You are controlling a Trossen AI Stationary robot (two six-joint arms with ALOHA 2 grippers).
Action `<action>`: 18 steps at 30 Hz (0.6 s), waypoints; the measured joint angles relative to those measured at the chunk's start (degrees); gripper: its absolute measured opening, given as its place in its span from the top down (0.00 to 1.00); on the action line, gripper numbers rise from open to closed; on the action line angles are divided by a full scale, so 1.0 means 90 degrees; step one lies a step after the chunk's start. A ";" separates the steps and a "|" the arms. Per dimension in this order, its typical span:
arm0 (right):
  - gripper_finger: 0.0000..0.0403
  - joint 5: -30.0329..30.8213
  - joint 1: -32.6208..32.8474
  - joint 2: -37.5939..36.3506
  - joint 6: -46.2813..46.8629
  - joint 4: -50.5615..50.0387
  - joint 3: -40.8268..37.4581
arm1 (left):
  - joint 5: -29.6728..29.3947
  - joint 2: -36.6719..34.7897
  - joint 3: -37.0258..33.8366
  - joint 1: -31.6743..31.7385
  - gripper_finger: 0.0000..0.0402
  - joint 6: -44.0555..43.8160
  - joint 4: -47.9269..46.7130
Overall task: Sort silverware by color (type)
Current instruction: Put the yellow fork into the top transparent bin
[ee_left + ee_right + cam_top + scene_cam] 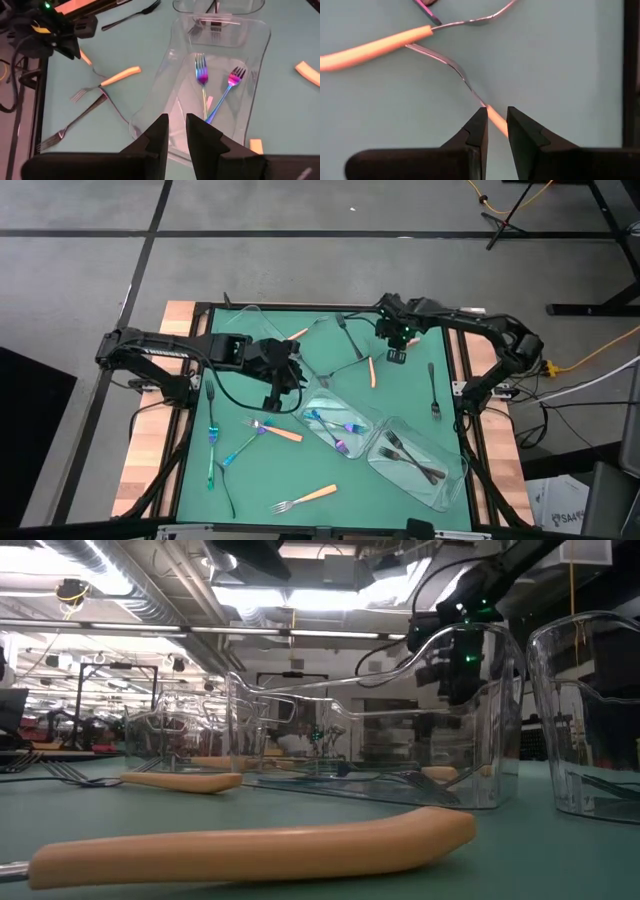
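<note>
Orange-handled forks, iridescent forks and dark forks lie scattered on the green table. My right gripper [393, 358] [497, 120] is at the far right, part open above an orange-handled fork [86, 58]. A second orange-handled fork [372, 370] lies across that fork's neck. My left gripper [273, 401] [177, 132] hangs open by a narrow gap, holding nothing, above the far left corner of the middle clear tray [260, 65]. Two iridescent forks [202, 80] lie in that tray, and dark forks [410, 455] lie in the right-hand tray. My right gripper has the orange handle [495, 117] lined up below its two fingers where it joins the silver neck, coming from above. The handle lies slanted across the gap. The neck [452, 67] runs away from the fingers and passes under the other orange handle [375, 45].
A third clear tray [265, 330] stands at the far left. Loose iridescent forks [212, 445], orange-handled forks [305, 498] [283, 433] and a dark fork [432, 390] lie on the mat. The low view has orange handles [250, 845] close in front.
</note>
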 joint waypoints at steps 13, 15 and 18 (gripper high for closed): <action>0.85 -0.0341 0.0000 0.0002 -0.0313 0.1135 -0.0862 | 0.0019 0.0001 0.0000 0.0000 0.85 0.0000 0.0007; 0.85 -0.0345 0.0000 0.0001 -0.0355 0.1206 -0.0963 | 0.0019 0.0001 0.0000 0.0000 0.85 0.0000 0.0009; 0.85 -0.0345 0.0000 0.0002 -0.0495 0.1356 -0.1063 | 0.0019 0.0001 0.0000 0.0000 0.85 0.0000 0.0009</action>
